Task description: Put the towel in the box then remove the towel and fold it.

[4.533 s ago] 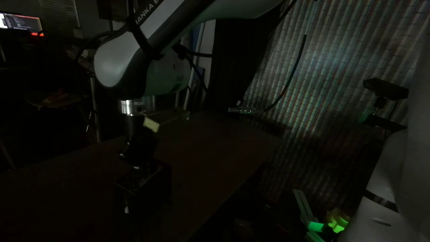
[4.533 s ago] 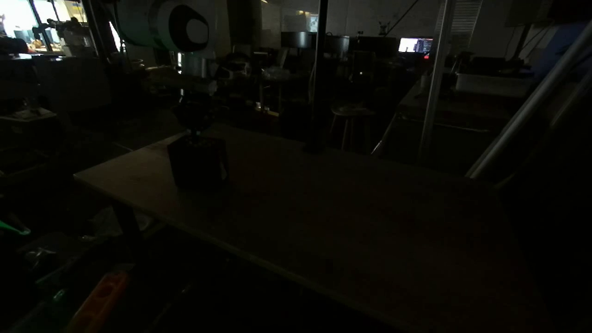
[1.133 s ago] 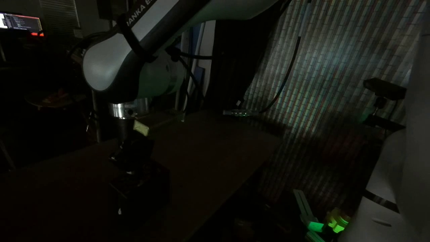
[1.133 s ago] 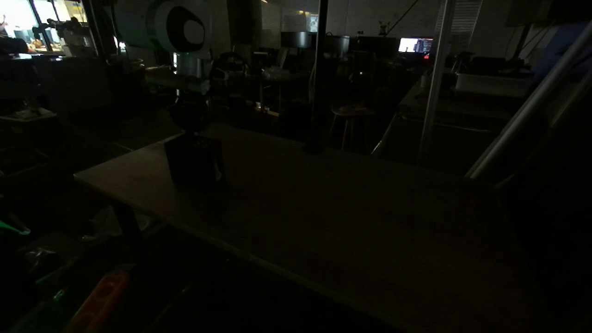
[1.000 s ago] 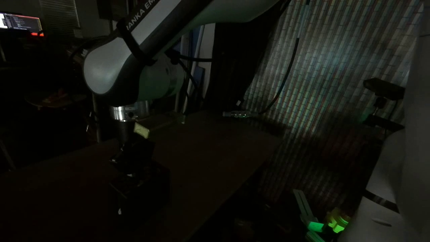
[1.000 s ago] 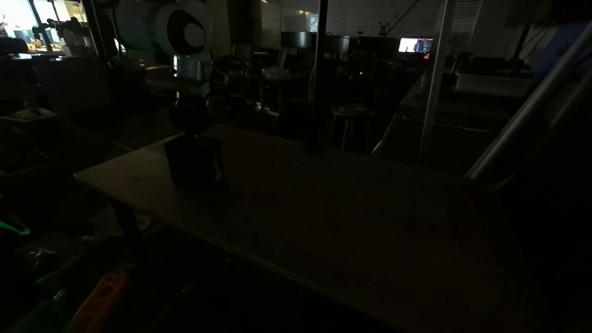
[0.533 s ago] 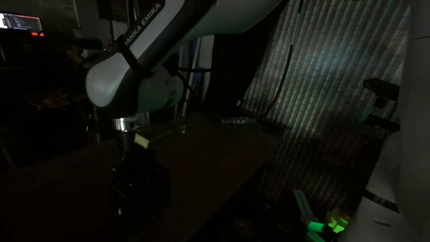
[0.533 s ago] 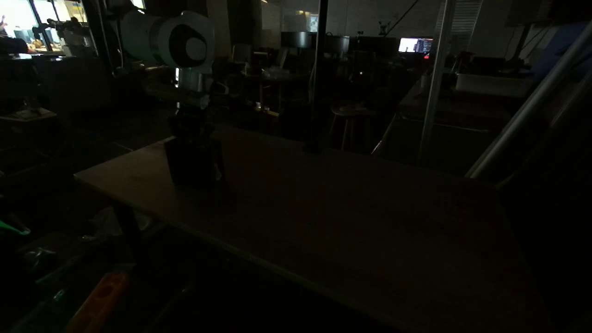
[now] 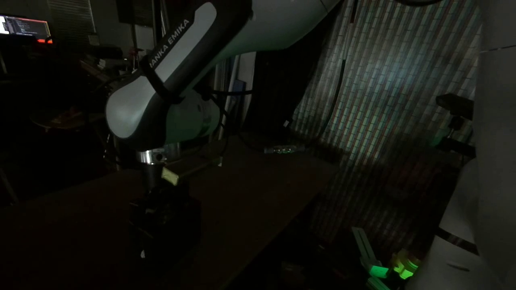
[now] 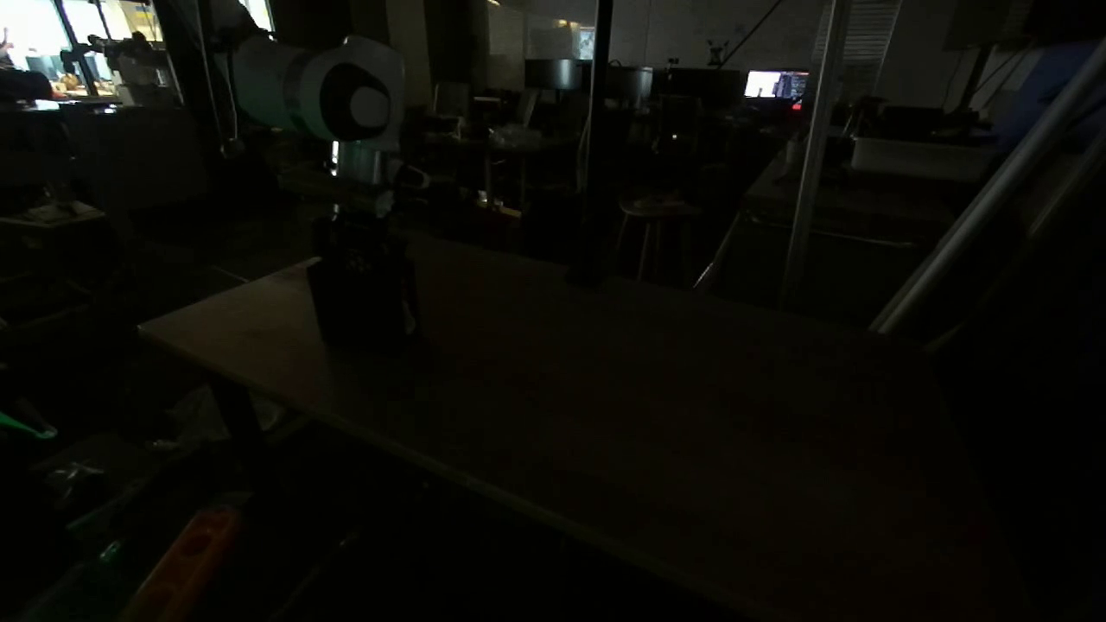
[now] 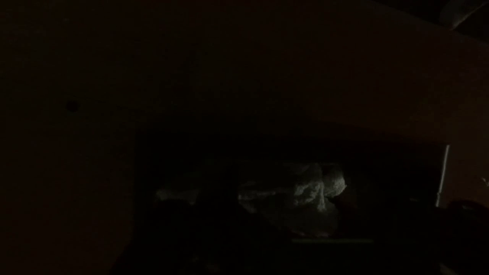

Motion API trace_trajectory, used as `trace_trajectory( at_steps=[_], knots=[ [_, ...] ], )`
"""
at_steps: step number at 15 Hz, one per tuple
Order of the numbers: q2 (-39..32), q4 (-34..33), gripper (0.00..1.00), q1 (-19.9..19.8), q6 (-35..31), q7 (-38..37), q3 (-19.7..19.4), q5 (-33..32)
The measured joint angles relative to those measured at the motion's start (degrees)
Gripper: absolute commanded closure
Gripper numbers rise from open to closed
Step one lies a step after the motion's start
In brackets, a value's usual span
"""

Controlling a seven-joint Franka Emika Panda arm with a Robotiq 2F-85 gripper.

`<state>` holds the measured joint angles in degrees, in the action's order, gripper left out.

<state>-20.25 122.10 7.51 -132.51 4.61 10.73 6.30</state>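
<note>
In an exterior view, left to right: the worktop [image 10: 622,397] begins at its left corner; in from its left edge stands the dark, cube-like box [image 10: 363,313], upright, the Robotiq gripper [image 10: 359,259] straight above it, low enough that its tips seem inside the mouth. In the wrist view the towel [image 11: 315,193] lies crumpled in the box: a dim strip at the left, then a dark shape [image 11: 218,187] across it, perhaps a finger, then the brightest folds, ending short of the box's right rim. The coming move, gripping the cloth, likely turns on this: most of the towel seen lies right of that shape. Its long axis runs across that view, along the mouth, the bulky end to the right. Whether the fingers stand wide, narrow or hold cloth, I cannot tell.
</note>
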Motion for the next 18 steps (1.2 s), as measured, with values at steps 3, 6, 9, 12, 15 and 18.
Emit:
trace_trajectory(
  at_steps=[3,6,9,12,15,18],
  knots=[
    [-0.1,0.0,0.46,0.0,0.0,0.0,0.0,0.4],
    [0.2,-0.1,0.8,0.0,0.0,0.5,0.1,1.8],
    [-0.3,-0.1,0.79,-0.1,-0.3,0.8,0.2,2.3],
    [-1.6,0.0,0.62,-0.2,-1.1,1.1,0.2,2.4],
    [-2.2,0.0,0.53,-0.3,-1.7,1.3,0.2,2.7],
    [-1.8,0.0,0.3,-0.5,-1.7,1.3,0.2,3.0]
  ],
)
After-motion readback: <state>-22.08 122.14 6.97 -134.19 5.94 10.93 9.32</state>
